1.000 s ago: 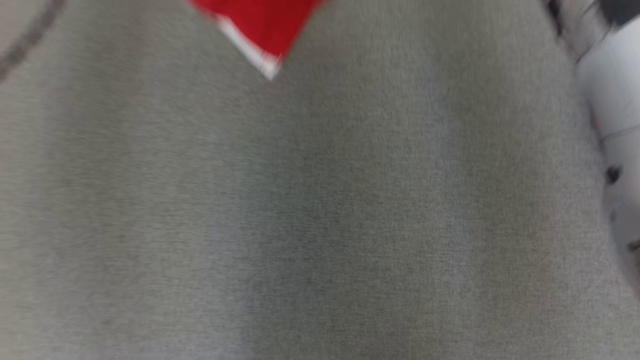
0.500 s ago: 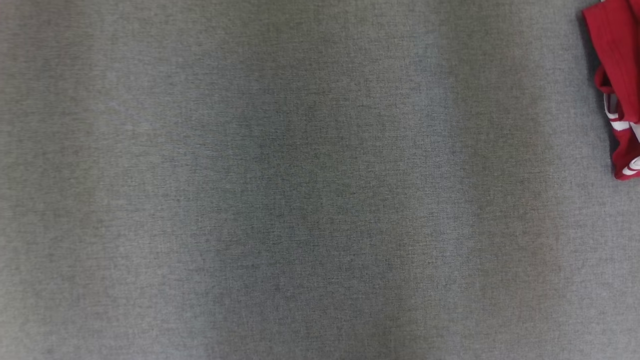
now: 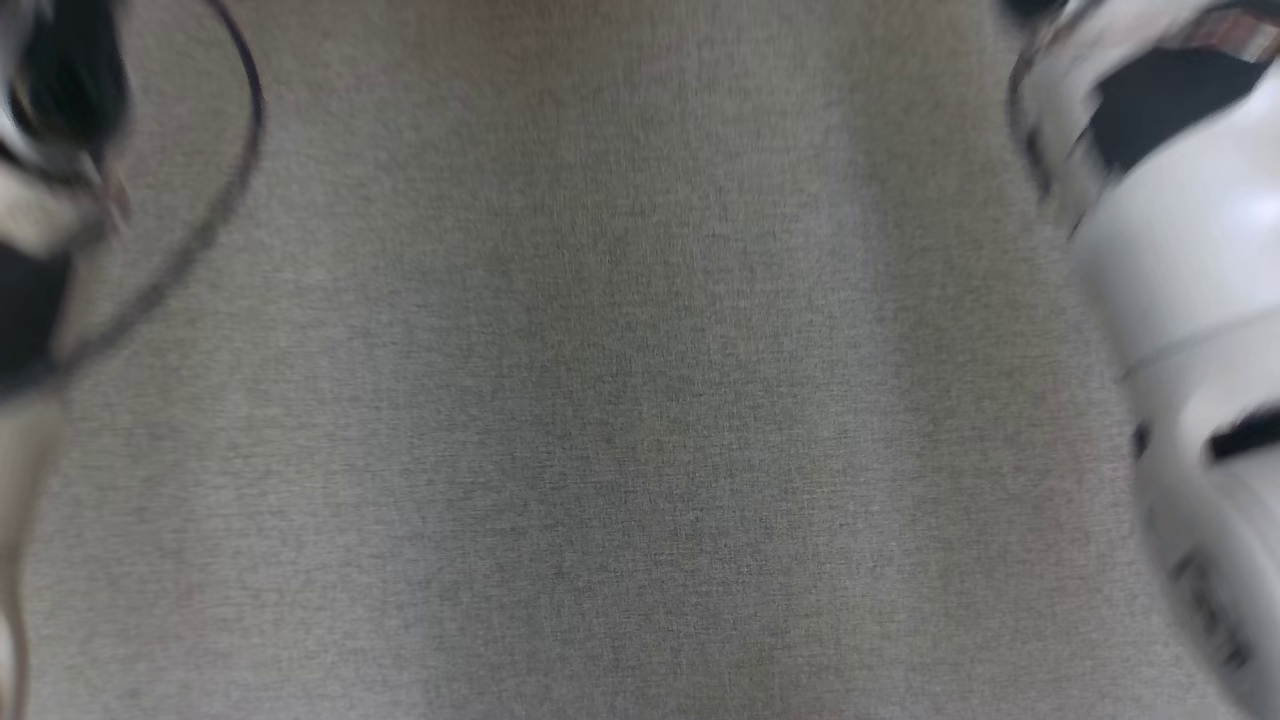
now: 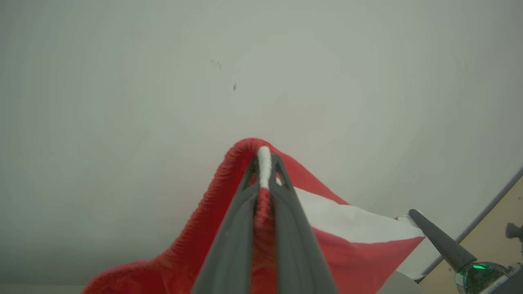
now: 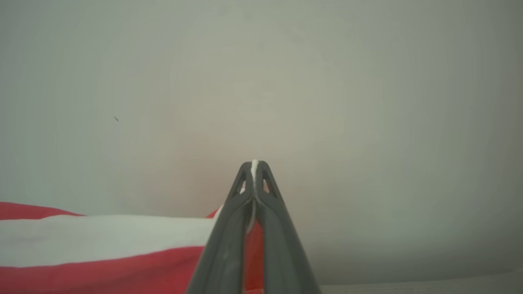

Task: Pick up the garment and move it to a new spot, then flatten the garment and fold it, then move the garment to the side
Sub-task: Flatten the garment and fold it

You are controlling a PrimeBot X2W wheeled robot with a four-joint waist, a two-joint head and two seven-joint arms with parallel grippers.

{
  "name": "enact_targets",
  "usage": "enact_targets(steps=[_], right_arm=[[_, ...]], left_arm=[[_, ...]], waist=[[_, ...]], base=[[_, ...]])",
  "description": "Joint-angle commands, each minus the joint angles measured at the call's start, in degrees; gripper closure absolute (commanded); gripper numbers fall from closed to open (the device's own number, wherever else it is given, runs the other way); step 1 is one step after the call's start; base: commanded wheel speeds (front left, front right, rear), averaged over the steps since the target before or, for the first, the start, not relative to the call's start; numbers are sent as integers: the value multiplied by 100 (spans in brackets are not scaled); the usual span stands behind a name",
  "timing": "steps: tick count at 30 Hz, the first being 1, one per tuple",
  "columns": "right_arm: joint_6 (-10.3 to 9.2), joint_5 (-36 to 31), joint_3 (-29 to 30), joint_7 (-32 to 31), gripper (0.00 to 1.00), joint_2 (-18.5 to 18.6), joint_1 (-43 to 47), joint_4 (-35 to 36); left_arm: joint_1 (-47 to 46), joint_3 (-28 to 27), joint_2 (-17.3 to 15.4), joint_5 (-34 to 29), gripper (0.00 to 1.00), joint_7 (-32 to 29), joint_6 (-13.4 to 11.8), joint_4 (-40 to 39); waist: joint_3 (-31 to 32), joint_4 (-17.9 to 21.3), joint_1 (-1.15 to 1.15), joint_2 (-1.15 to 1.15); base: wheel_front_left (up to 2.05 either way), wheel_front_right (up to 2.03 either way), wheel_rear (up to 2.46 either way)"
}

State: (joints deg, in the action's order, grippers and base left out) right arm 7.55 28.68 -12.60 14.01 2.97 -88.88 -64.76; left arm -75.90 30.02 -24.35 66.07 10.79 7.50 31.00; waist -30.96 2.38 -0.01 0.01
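Observation:
The garment (image 4: 351, 249) is red with a white band. In the left wrist view it hangs from my left gripper (image 4: 264, 163), which is shut on a bunched red fold with a white edge. The cloth stretches right to a corner held by the other arm's dark finger (image 4: 441, 241). In the right wrist view my right gripper (image 5: 254, 166) is shut on a thin white edge of the garment (image 5: 102, 241), which spreads away to the left. The head view is blurred, with the pale right forearm (image 3: 1190, 270) at its right edge.
A grey woven surface (image 3: 640, 400) lies below in the head view. Dark left-arm parts (image 3: 40, 150) and a looping black cable (image 3: 235, 150) sit at the left edge. A dark edge and a tan strip (image 4: 490, 237) show at the left wrist view's lower right.
The head camera has swung. The red garment showed at the top, then another, folded one at the right edge, and both are now out of that view; both arms have come into its sides.

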Motion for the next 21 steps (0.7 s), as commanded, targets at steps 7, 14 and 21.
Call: enact_targets(steps=[7, 14, 21], right_arm=[[-12, 913, -418, 34, 100, 480, 2339, 1434], [-12, 1340, -344, -70, 100, 1006, 4681, 2838], [-14, 1249, 229, -464, 100, 1064, 6844, 4108]], left_arm=[[2201, -57, -160, 231, 100, 352, -183, -1129], [4276, -124, -70, 32, 100, 444, -570, -2213], [6014, -481, 244, -417, 100, 444, -731, -2710]], waist=[[965, -275, 1, -1], [1516, -395, 1, -1], [1883, -516, 1, -1]], base=[[0, 0, 0], [0, 0, 0], [0, 0, 0]])
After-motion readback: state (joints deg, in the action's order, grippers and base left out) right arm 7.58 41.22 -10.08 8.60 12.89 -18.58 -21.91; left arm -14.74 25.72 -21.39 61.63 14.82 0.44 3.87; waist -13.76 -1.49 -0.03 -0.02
